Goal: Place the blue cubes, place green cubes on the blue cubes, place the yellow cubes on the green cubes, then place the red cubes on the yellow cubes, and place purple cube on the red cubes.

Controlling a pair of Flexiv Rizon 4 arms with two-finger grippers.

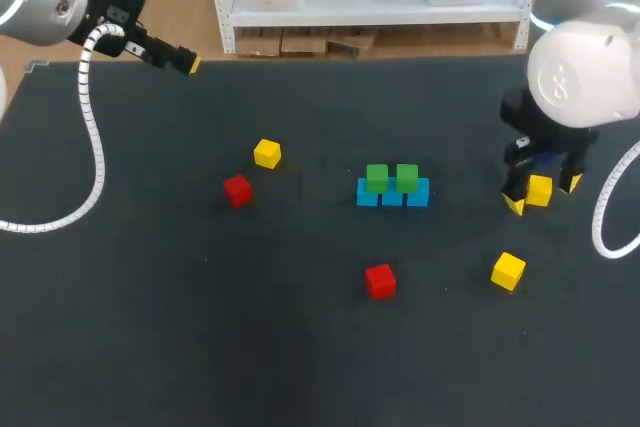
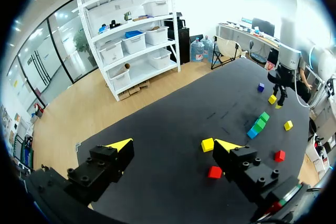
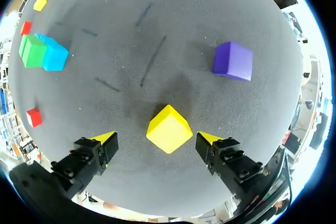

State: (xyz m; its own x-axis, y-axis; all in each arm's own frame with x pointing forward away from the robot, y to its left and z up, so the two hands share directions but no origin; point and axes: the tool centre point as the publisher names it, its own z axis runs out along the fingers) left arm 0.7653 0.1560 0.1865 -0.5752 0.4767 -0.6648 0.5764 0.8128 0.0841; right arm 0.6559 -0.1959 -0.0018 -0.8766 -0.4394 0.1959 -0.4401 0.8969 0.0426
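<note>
Starting nearest on the table (image 1: 200,347): finding the front red cube (image 1: 380,280) and front yellow cube (image 1: 508,271) lying loose and well apart, both waiting for later layers. Moving back to mid-table: seeing the blue cubes (image 1: 392,194) sitting in a tight row, looking like three, with two green cubes (image 1: 377,178) resting side by side on top, so judging the first two layers as done. Judging the yellow layer as only starting: catching the right gripper (image 1: 542,197) hanging low over the middle yellow cube (image 1: 539,190), jaws spread wide and straddling it, gaps showing on both sides in the right wrist view, so not clamping yet. Noting the left red cube (image 1: 237,190) and back yellow cube (image 1: 267,154) lying near each other left of the stack. Spotting the purple cube (image 3: 233,61) alone, ahead of the right gripper, only partly showing in the head view. Ending at the far left edge: finding the left gripper (image 1: 188,62) hovering with jaws wide apart, holding nothing. Leaving yellow, red and purple layers to do. Reading the cubes as rigid, flat-faced, sharp-edged blocks with a matte finish, probably wood or plastic; reading the table cover as dark, felt-like fabric with faint scuff streaks, likely giving decent grip.
</note>
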